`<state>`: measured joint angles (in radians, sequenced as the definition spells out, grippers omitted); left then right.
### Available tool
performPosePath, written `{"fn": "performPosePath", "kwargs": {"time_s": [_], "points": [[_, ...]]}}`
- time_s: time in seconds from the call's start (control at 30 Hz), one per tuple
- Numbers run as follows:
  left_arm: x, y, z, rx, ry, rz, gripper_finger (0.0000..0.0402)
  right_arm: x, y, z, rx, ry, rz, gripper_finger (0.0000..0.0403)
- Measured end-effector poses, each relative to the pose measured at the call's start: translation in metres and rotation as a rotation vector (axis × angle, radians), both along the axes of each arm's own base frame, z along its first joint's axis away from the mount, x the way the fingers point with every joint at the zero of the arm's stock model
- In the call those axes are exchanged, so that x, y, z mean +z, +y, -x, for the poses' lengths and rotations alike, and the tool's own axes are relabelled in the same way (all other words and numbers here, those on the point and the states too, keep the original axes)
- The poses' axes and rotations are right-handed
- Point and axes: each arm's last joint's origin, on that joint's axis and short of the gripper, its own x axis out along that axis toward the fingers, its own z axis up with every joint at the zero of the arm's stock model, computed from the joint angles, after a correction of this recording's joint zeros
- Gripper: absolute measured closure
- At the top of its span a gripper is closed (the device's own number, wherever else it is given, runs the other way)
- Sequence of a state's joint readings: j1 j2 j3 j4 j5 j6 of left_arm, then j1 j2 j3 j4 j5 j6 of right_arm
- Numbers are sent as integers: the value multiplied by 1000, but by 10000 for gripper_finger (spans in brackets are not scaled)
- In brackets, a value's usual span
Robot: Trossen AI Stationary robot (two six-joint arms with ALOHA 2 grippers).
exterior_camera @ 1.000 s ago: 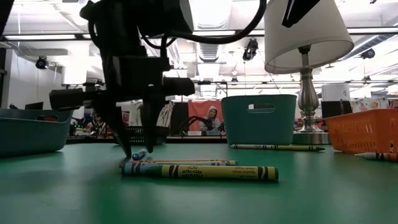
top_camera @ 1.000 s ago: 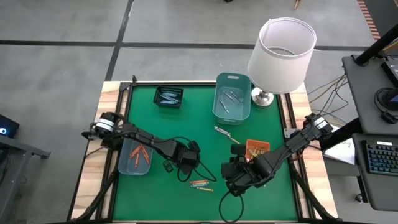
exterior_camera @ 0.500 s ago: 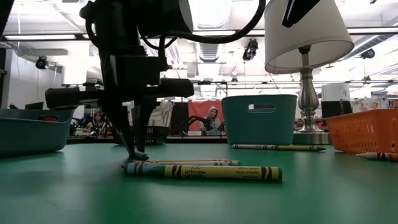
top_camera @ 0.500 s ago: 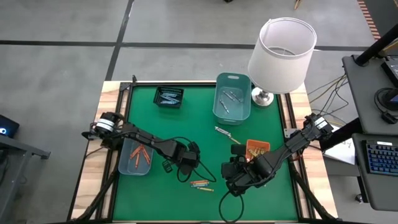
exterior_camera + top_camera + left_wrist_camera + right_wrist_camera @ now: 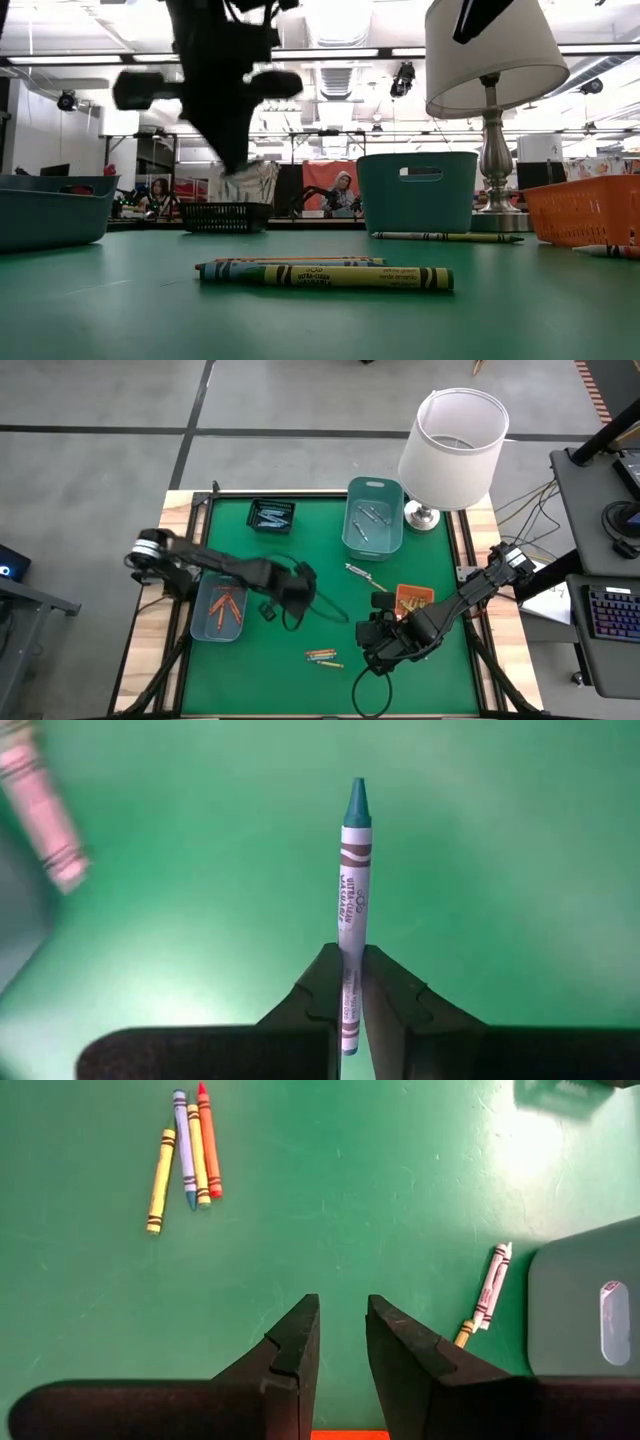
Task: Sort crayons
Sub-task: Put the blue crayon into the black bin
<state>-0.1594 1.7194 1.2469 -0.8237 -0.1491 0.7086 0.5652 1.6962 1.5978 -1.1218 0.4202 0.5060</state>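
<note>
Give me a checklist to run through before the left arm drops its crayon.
1. Left gripper shut on the teal crayon: ok.
2. Crayon lifted off the mat: ok, in the low view nothing hangs near the table.
3. Matching tray chosen: cannot tell; the left tray holds orange sticks, the black tray pale ones.
4. Gripper over a tray: not ok, the wrist view shows bare mat beneath.
5. Right gripper out of the way: ok, open, empty, beside the orange basket.
6. Remaining pile undisturbed: ok, the crayons lie together.
</note>
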Motion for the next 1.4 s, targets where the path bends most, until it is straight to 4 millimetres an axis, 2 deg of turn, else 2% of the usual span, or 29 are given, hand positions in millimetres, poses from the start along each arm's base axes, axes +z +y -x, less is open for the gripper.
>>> {"fn": "performPosePath", "kwargs": {"time_s": [0.1,0.3,0.53,0.7,0.87,1.07,1.4], "points": [[21,27,9,80,-44,5,401,0,0,0,0,-2,-1,328],[44,99,30,276,-99,-15,401,0,0,0,0,-4,-2,328],[41,187,59,505,-53,-105,401,0,0,-1,-2,-11,3,328],[31,229,77,625,-10,-107,401,0,0,-1,0,-18,22,328],[20,249,83,705,26,-89,401,0,0,-1,22,-14,34,328],[11,260,76,757,40,-74,399,0,-1,-1,23,-24,57,328],[-2,276,65,791,107,-158,346,0,-1,-1,15,-28,53,328]]}}
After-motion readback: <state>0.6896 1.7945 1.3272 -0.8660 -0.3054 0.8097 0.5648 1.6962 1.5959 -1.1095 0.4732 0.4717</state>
